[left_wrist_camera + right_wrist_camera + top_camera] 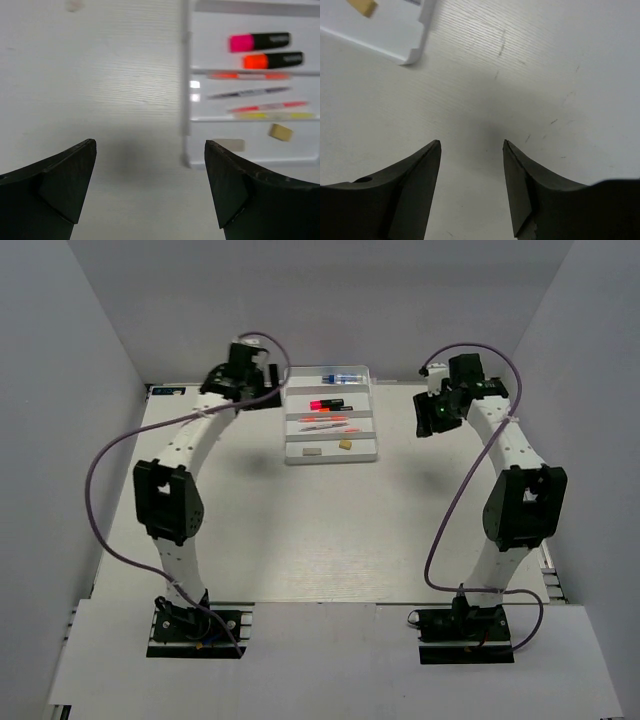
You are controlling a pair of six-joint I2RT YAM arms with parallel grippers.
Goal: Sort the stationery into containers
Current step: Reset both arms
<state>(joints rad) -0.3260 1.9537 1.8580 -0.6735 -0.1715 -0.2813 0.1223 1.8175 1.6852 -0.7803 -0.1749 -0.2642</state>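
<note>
The white tray (330, 457) lies at the back middle of the table with the stationery in its rows. A blue-capped bottle (343, 375) is in the far row. Then come a pink marker (260, 41) and an orange marker (272, 60), then thin sticks (248, 76) and a pale pen (248, 92). In the near row lies a tan eraser (280, 132). My left gripper (150, 142) hangs open and empty over bare table, just left of the tray's left wall (186, 75). My right gripper (471, 142) is open and empty to the right of the tray's corner (415, 50).
White enclosure walls (90, 390) close in the table on the left, back and right. Purple cables (100, 470) loop beside each arm. A flat pale block (227, 145) also sits in the tray's near row.
</note>
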